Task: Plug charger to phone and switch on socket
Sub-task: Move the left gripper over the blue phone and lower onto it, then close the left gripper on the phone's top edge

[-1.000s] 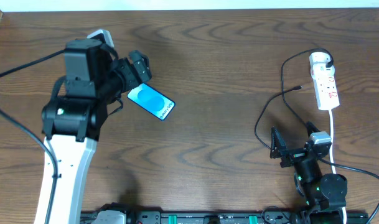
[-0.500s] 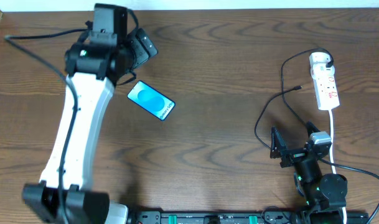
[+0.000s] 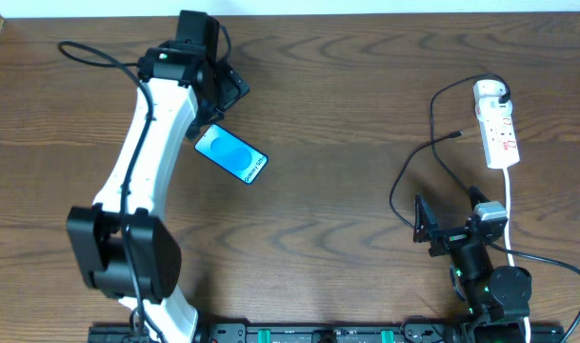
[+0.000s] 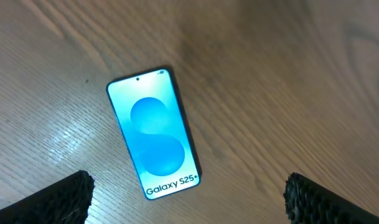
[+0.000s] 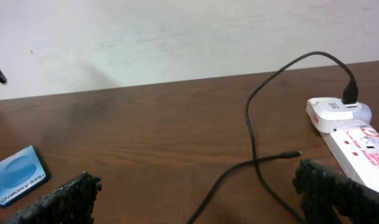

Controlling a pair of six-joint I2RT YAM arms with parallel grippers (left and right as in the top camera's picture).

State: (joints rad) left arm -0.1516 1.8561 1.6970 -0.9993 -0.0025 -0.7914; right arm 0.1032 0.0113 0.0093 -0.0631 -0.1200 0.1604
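The phone (image 3: 231, 155) lies flat on the wooden table at centre left, its cyan screen up. My left gripper (image 3: 225, 103) hovers just beyond its far end, open and empty. In the left wrist view the phone (image 4: 153, 130) lies just ahead of the wide-apart fingertips (image 4: 65, 198). The socket (image 3: 497, 124) lies at the far right with the charger's adapter (image 3: 495, 91) plugged in. The charger cable (image 3: 404, 176) loops across the table, its connector tip (image 3: 458, 135) lying loose. My right gripper (image 3: 423, 231) sits near the front edge, open and empty, with the cable (image 5: 251, 124) and the socket (image 5: 351, 124) ahead of it.
The socket's thick white cord (image 3: 507, 200) runs toward the front past my right arm. A white wall (image 5: 177, 37) rises behind the table's far edge. A black rail (image 3: 318, 333) lines the front edge. The cable loop lies close to the right gripper.
My left arm has stretched out toward the far edge, carrying the open gripper down and to the right of where it was. The phone, charger and right arm have not moved.
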